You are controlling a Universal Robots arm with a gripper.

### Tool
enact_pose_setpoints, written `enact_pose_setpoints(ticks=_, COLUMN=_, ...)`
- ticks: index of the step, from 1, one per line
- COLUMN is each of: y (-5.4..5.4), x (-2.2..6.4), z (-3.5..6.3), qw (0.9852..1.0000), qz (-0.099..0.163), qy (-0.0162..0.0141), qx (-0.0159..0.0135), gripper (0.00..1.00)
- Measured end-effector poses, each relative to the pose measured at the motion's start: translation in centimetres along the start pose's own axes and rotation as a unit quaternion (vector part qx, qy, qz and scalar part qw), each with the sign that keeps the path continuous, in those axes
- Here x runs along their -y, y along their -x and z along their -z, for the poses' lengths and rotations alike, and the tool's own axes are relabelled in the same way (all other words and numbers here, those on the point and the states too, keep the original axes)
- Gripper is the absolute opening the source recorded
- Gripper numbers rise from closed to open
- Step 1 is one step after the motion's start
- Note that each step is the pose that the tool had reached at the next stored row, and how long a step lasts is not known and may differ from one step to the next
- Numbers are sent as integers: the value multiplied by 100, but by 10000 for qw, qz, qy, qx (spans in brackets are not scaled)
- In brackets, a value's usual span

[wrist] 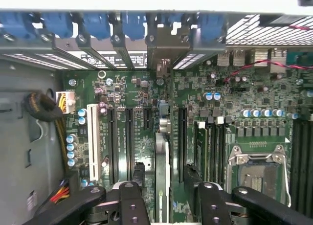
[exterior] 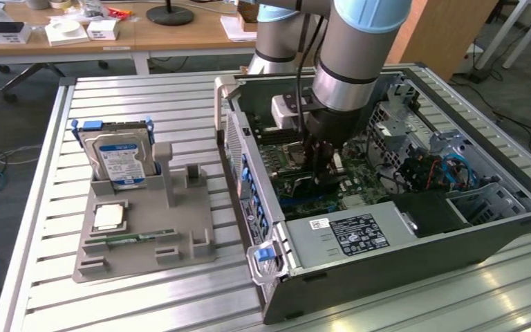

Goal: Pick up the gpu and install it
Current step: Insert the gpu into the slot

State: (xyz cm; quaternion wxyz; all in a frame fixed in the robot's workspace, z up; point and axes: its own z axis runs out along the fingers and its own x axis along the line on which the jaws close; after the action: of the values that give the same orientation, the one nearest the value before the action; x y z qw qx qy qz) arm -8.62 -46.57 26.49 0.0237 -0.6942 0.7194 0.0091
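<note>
While the jaws stood wide inside the computer case (exterior: 386, 256), I saw the gpu (wrist: 161, 176) edge-on between them, upright on the motherboard (wrist: 132, 98), gripped by neither side; I judged the seating step all but finished; any further move called for a straight path, clear of the card's edges.

A hard drive (exterior: 119, 160) stands upright in the grey holder (exterior: 146, 238) (blue label outward).
</note>
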Motion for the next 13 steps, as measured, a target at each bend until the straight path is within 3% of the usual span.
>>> enact_pose_setpoints(ticks=8, y=10, x=4, z=217, qw=10000, qz=0, qy=0, qx=0, gripper=45)
enact_pose_setpoints(ticks=13, y=12, x=5, z=253, qw=10000, qz=0, qy=0, qx=1, gripper=45)
